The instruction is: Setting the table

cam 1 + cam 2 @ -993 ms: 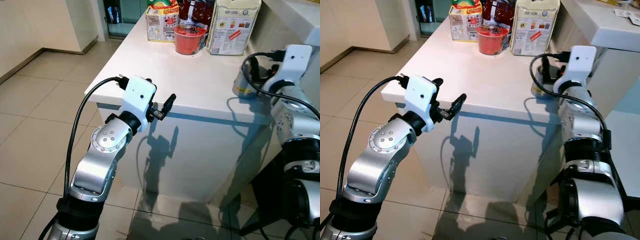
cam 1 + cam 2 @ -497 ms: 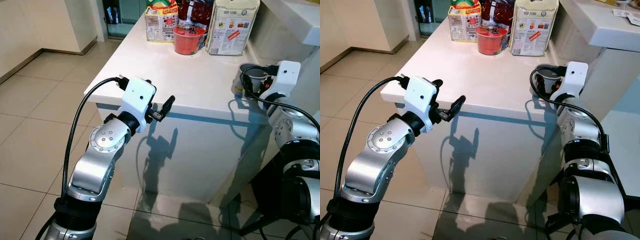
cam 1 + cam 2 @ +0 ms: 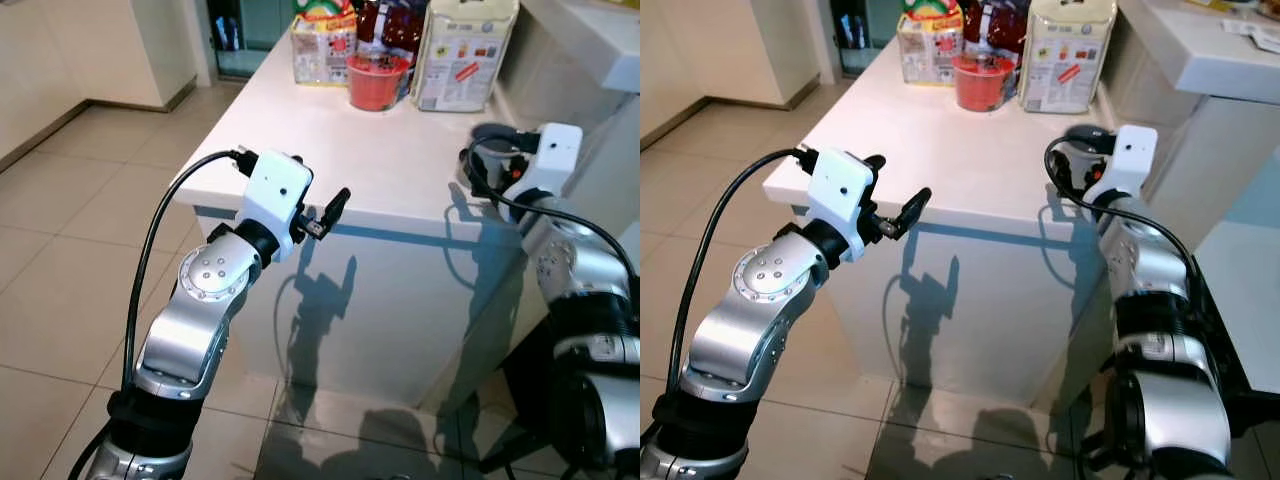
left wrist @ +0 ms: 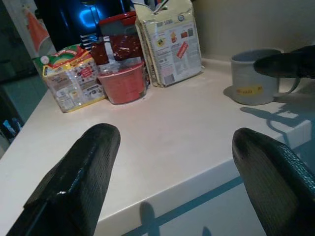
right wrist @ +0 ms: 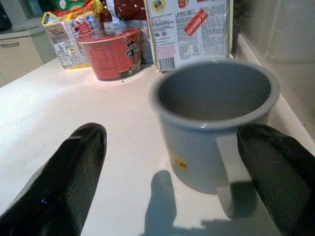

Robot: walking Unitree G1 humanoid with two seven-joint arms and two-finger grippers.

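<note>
My left gripper idles wide open just off the counter edge. The grey mug stands near the right edge, and my right gripper straddles it, fingers wide apart. I judge this the reach; next I should close on it.

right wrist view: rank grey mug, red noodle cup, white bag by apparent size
1. Grey mug: looks largest, but it sits nearest the camera between the open right gripper fingers, so that is unsure.
2. White bag, cropped at top.
3. Red noodle cup.
</note>
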